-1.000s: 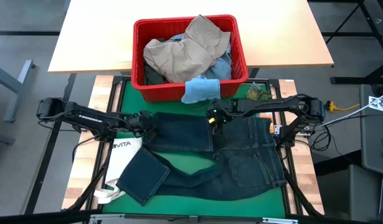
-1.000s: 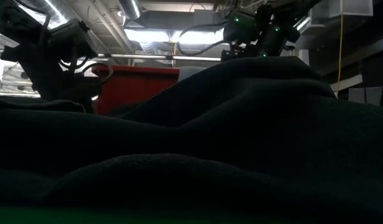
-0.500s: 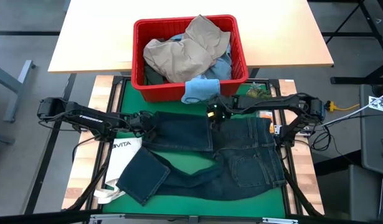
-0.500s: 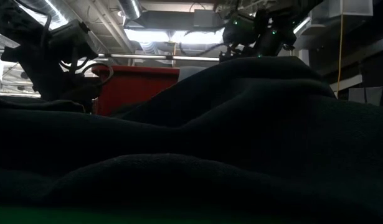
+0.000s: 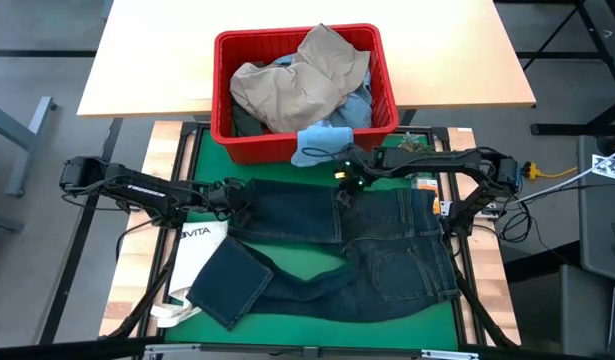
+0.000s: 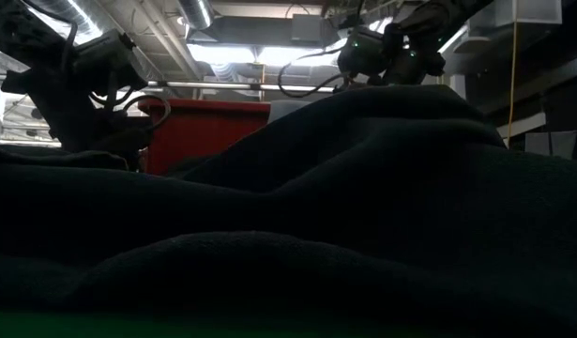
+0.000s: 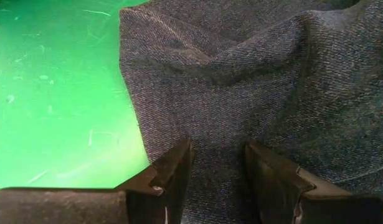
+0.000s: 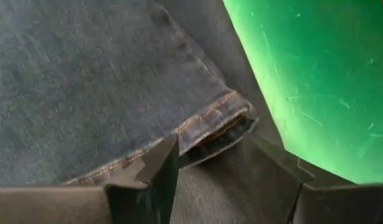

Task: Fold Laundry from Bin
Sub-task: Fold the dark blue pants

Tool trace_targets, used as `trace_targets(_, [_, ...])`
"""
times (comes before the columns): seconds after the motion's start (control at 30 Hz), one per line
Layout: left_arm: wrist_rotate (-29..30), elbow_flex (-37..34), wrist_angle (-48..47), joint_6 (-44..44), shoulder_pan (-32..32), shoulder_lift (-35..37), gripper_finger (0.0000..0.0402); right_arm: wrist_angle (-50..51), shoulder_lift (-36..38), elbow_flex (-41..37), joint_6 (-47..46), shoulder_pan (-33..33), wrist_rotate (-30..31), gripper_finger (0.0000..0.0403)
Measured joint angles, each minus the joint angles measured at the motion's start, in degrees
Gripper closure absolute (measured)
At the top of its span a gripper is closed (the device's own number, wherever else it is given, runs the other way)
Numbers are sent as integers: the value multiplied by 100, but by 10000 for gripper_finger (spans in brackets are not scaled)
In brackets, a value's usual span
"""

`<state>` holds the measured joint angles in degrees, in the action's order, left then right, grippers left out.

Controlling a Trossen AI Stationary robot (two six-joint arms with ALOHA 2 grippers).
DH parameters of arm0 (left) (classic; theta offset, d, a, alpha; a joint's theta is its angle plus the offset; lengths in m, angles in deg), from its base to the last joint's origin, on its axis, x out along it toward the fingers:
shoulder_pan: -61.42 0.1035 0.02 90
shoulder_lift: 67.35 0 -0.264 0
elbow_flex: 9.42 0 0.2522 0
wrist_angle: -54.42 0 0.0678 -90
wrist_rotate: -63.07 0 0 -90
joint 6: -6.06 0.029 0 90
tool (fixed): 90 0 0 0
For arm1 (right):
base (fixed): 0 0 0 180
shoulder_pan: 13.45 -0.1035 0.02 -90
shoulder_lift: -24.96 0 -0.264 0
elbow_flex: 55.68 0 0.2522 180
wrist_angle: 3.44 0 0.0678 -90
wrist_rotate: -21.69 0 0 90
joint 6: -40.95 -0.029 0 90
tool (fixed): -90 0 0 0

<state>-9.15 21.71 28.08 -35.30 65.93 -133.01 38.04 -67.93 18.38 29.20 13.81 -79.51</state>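
Observation:
Dark navy jeans [image 5: 387, 250] lie spread on the green mat, one leg folded across toward the left and its hem [image 8: 219, 118] resting on the denim. My left gripper [image 5: 234, 200] is open over that leg's left fold. My right gripper [image 5: 345, 190] hangs open just over the hem, with its fingers [image 8: 160, 168] on either side of it. The red bin [image 5: 225, 130] stands at the far edge, holding khaki trousers [image 5: 302, 85] and other laundry. A small light blue cloth [image 5: 322, 145] hangs over the bin's near rim. My left gripper [image 7: 219, 162] is open over the folded left edge of the jeans leg [image 7: 219, 134], coming slanting down from the table's left. Creases run away from the fingers. The fold lies low on the mat.
A white tote bag [image 5: 192, 250] lies on the near left of the mat, partly under the other jeans leg [image 5: 237, 285]. A small dark object [image 5: 415, 150] sits beside the bin's right corner. In the low view the jeans [image 6: 363, 188] hide most of the table.
My right gripper has swung a little toward the far edge and the bin, and has rolled about its own line. The jeans lie as before.

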Motion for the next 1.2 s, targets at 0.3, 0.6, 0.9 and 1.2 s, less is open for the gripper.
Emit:
trace_targets(0.3, [9,-9,61,0,0,-3,253,-89,0,1,-2,-339,314,224])
trace_targets(0.6, [24,-11,140,2,2,-3,253,-361,-448,1,8,-402,284,224])
trace_targets(0.9, [36,-11,149,2,-2,-3,253,-768,-575,1,11,-400,262,224])
trace_targets(1.2, [64,-11,153,1,-2,-3,253,-669,-575,1,7,-398,557,226])
